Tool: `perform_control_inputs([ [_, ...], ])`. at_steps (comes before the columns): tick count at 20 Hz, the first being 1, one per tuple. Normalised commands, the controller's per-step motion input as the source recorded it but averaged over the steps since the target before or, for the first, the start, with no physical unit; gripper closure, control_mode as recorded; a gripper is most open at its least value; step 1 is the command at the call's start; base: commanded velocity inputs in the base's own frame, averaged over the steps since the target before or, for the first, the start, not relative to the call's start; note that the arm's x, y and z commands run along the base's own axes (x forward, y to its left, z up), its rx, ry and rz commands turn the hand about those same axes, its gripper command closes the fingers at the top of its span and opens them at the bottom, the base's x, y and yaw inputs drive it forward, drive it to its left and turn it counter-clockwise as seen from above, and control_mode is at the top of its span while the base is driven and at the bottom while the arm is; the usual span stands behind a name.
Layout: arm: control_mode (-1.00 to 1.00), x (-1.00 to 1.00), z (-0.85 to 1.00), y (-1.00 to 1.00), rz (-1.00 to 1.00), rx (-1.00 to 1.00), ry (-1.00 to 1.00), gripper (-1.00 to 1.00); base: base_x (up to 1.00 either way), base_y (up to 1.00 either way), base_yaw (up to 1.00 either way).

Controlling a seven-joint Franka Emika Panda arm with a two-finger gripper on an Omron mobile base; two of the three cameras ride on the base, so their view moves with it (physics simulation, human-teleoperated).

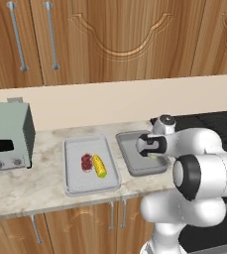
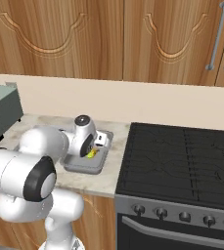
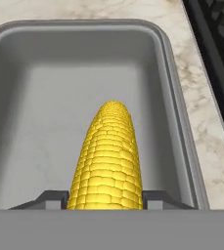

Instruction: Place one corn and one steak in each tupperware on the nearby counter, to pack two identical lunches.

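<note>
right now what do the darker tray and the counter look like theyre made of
The darker tray: probably matte grey plastic or dull metal; smooth walls, rounded corners, soft shading, no sharp glare. It cannot be told which. The counter: looks like polished stone, beige with marbled grey-brown veins.

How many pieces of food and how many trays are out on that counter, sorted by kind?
Corn cobs: 2, one in the paler tray, one held in the pincer over the darker tray.
Steak: 1.
Trays: 2, paler, darker.
Total: 5.
</note>
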Motion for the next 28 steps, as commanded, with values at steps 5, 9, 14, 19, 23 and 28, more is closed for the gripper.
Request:
perform_control_inputs([
  [5, -1.0, 0.29, -0.3, 0.0, 0.0, 0.0, 0.11, 1.0, 0.0, 0.0, 0.0],
  [9, -1.0, 0.18, -0.23, 0.0, 0.0, 0.0, 0.08, 1.0, 0.0, 0.0, 0.0],
  [14, -1.0, 0.26, -0.24, -0.04, 0.0, 0.0, 0.03, -1.0, 0.0, 0.0, 0.0],
  [19, -1.0, 0.14, -0.17, -0.06, 0.0, 0.0, 0.01, -1.0, 0.0, 0.0, 0.0],
  [23, -1.0, 0.0, -0.01, 0.0, 0.0, 0.0, 0.0, -1.0, 0.0, 0.0, 0.0],
  [28, -1.0, -0.39, 0.38, 0.0, 0.0, 0.0, 0.0, -1.0, 0.0, 0.0, 0.0],
])
